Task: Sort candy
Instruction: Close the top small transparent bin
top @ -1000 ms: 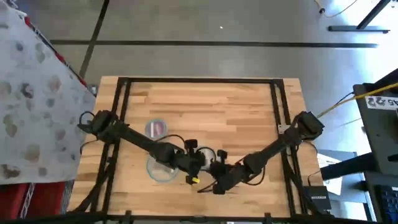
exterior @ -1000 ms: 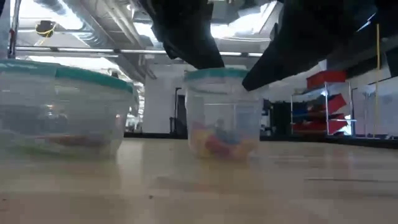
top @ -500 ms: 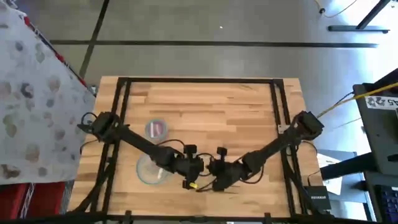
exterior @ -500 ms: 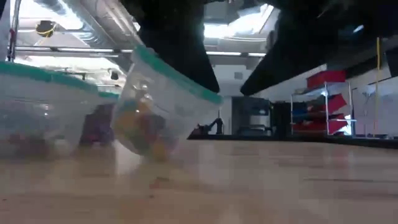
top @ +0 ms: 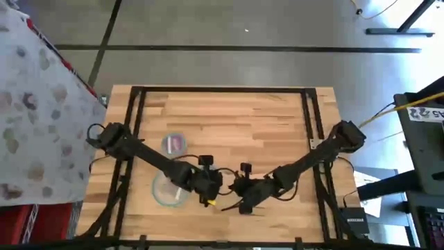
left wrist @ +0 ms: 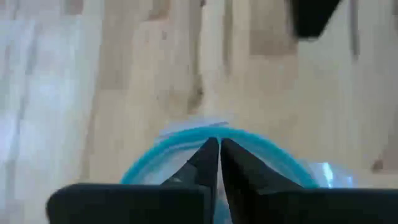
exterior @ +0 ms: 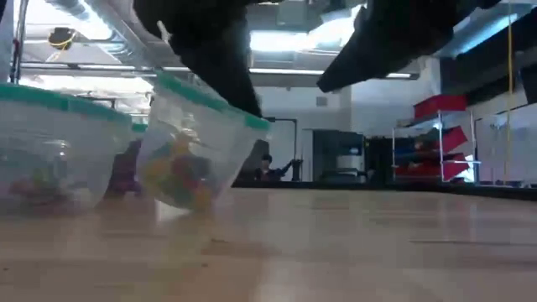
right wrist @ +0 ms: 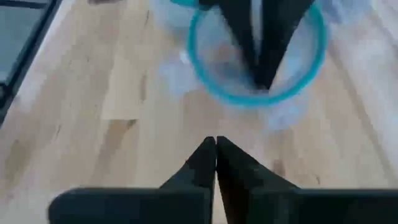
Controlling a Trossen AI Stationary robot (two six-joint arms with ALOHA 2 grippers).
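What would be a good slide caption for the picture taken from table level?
Left tool tips a teal-rimmed clear bowl of candy beside a second bowl.

A workshop or robotics lab: a pale butcher-block wooden table [top: 229, 125] with a black metal frame stands on a grey concrete floor [top: 229, 28], and beyond it are bare ceiling ducts [exterior: 92, 17], metal shelving with red bins [exterior: 436, 138] and trailing cables [top: 388, 111].
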